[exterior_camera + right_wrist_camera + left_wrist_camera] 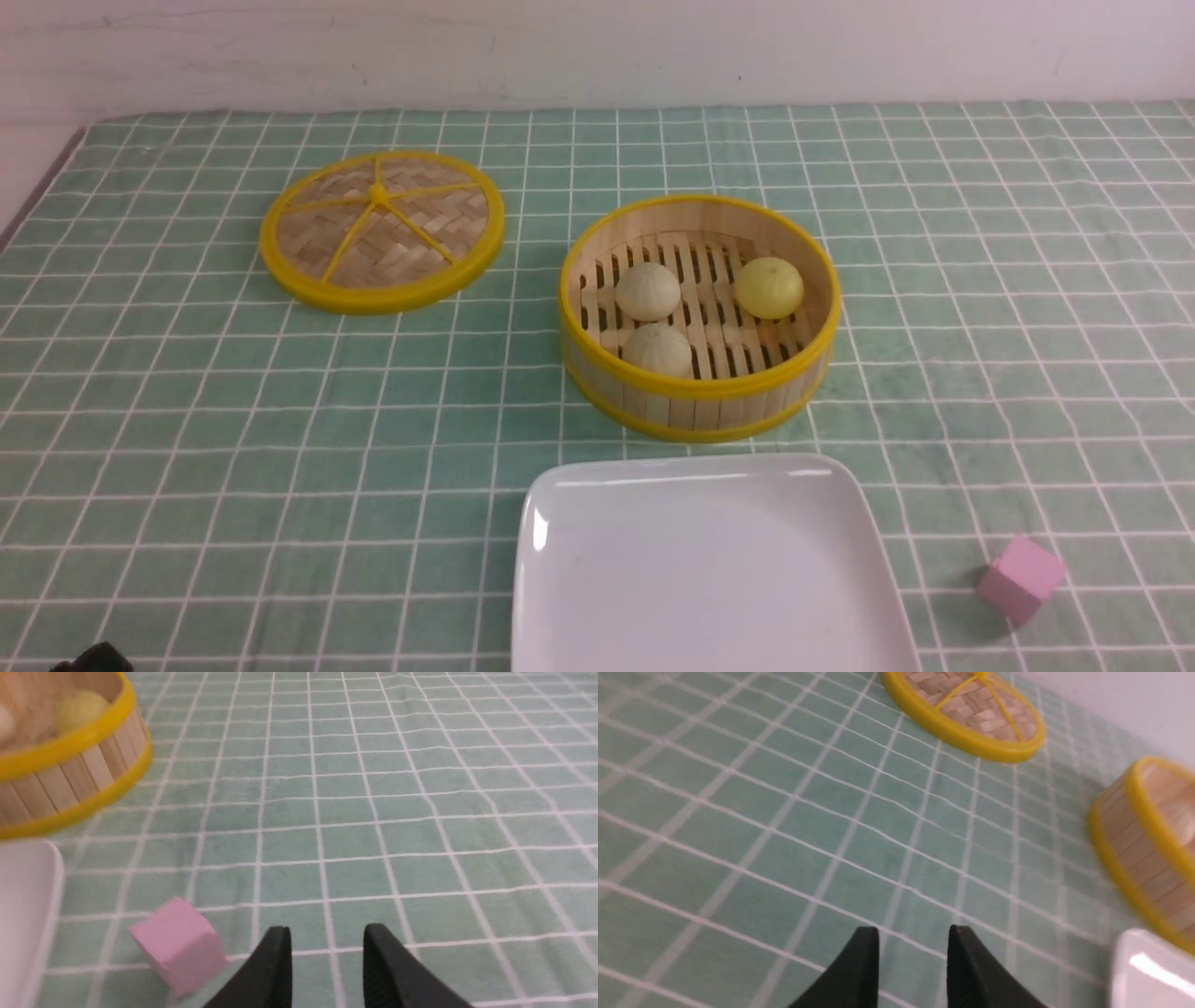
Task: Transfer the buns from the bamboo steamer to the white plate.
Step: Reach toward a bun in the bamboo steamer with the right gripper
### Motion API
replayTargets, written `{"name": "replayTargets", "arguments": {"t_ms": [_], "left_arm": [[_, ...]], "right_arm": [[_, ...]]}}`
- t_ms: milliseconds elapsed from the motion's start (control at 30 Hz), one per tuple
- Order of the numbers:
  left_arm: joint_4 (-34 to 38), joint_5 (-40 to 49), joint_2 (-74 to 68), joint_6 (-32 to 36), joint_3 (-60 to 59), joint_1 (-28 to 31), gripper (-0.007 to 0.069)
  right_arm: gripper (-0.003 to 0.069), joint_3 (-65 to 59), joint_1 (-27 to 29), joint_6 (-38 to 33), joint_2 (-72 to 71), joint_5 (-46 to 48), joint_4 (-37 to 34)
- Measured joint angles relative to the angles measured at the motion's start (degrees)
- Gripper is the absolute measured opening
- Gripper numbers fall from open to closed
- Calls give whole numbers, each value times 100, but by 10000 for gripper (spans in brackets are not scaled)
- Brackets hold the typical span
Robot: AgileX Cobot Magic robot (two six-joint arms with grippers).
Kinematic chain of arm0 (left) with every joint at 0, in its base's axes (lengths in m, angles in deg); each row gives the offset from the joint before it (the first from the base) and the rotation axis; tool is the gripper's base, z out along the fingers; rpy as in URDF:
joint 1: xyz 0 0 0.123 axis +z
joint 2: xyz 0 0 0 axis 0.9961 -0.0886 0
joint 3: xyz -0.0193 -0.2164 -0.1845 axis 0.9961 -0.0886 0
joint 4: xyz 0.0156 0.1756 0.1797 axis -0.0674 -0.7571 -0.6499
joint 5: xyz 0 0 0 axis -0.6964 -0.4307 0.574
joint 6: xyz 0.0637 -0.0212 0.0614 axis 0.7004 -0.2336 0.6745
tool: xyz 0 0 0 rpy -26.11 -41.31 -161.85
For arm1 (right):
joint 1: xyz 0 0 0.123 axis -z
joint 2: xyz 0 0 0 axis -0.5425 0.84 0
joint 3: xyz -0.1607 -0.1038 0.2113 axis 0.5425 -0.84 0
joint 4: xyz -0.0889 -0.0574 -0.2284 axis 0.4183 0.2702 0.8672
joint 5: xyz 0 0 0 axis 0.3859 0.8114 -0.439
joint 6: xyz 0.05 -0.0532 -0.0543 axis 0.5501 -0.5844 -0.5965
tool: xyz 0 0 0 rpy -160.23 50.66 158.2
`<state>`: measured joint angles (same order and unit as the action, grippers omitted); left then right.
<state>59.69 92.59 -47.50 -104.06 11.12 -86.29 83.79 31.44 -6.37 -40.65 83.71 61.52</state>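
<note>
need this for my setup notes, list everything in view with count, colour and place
buns: three, two pale beige and one yellow, inside the steamer
bamboo steamer: one, pale bamboo with yellow bands, beyond the plate
woven lid: one, tan with yellow rim and spokes, left of the steamer
white plate: one, white, nearer than the steamer
cube: one, pink, right of the plate
tablecloth: one, green with white grid lines, under everything
wall: one, pale, behind the table
left claw: one, black, open, over the cloth
right claw: one, black, open, over the cloth
</note>
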Motion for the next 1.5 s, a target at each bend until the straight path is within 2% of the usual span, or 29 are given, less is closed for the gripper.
{"name": "replayTargets", "arguments": {"t_ms": [67,100,133,167,233,333,467,600,667,733,767,833,933,1033,1067,1133,1267,1300,1333,1367,1433,1500], "left_arm": [[610,0,0,-478,-4,0,240],[1322,-7,0,-1038,-4,0,240],[1389,-6,0,-1144,-4,0,240],[1799,-17,0,-1435,-4,0,240],[2114,-34,0,-1650,-4,0,240],[2202,-40,0,-1740,-4,0,240],[2226,-71,0,-1742,-4,0,240],[2246,-27,0,-1216,66,0,240],[2246,149,0,-772,360,0,240],[2220,309,-24,-326,877,0,217],[2213,328,-35,-296,923,0,213],[2036,644,-381,10,1452,0,150],[1568,1372,-1214,328,2041,0,40],[1270,1912,-1830,556,2304,0,9],[1096,2268,-2395,765,2415,0,1],[1029,2396,-2701,903,2445,0,1],[1189,2611,-3898,1554,2450,0,1],[1232,2611,-3977,1609,2450,0,1],[1320,2611,-4155,1726,2450,0,1],[1538,2611,-4385,1989,2450,0,1],[1751,2600,-4581,2243,2452,0,1],[1869,2594,-4636,2387,2452,0,1]], "right_arm": [[239,-21,0,400,0,-127,-556],[239,-26,0,914,0,-186,-1298],[239,-28,0,967,0,-201,-1376],[239,-33,0,1292,0,-229,-1921],[239,-33,0,1586,0,-241,-2399],[239,-33,0,1710,0,-247,-2689],[239,-33,0,1733,0,-252,-2765],[239,55,0,1641,0,-236,-2775],[235,328,0,1376,0,-218,-2714],[201,860,0,937,88,-165,-2484],[201,860,0,937,108,-153,-2453],[113,1425,0,514,521,163,-2032],[0,1958,0,236,1285,892,-1524],[-12,2237,0,203,1920,1475,-1308],[-11,2417,0,183,2588,1838,-1277],[-9,2519,0,82,3074,2062,-1355],[-6,2998,0,-1484,4882,2592,-2525],[-6,3080,0,-1591,5037,2623,-2696],[-5,3195,0,-2176,5419,2778,-3053],[-5,3443,0,-3244,5998,3131,-3855],[-4,3790,-8,-4206,6673,3525,-4625],[-3,3987,-44,-4527,6988,3670,-4897]]}}
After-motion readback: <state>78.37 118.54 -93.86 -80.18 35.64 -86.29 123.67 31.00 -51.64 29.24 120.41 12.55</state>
